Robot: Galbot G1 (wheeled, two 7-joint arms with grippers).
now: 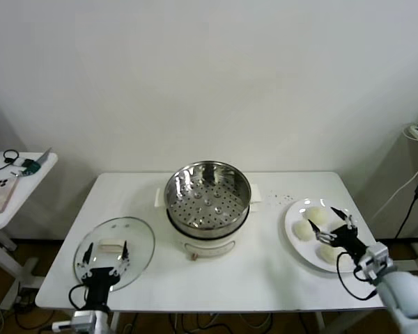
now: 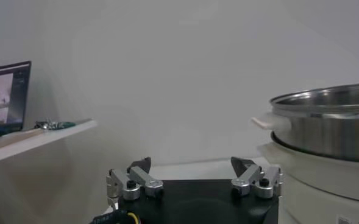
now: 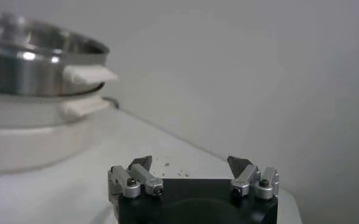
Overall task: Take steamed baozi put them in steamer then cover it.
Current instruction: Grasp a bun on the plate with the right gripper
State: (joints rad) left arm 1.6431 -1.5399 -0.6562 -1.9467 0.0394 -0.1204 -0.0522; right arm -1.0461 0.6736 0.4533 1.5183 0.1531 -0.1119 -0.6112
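The shiny steamer (image 1: 207,198) stands empty on its white cooker base at the table's middle; it also shows in the left wrist view (image 2: 331,122) and the right wrist view (image 3: 33,61). The glass cover (image 1: 136,236) with its white handle lies flat at the front left. My left gripper (image 1: 106,252) is open just above it, the fingers either side of the handle; it shows open in its wrist view (image 2: 191,164). Three baozi (image 1: 315,213) show on a white plate (image 1: 291,217) at the right. My right gripper (image 1: 326,223) hovers open over them, open in its wrist view (image 3: 189,163).
The white table (image 1: 265,275) has bare room in front of the cooker. A small side table (image 1: 14,181) with a phone and cables stands off to the left. Cables hang at the far right (image 1: 411,202).
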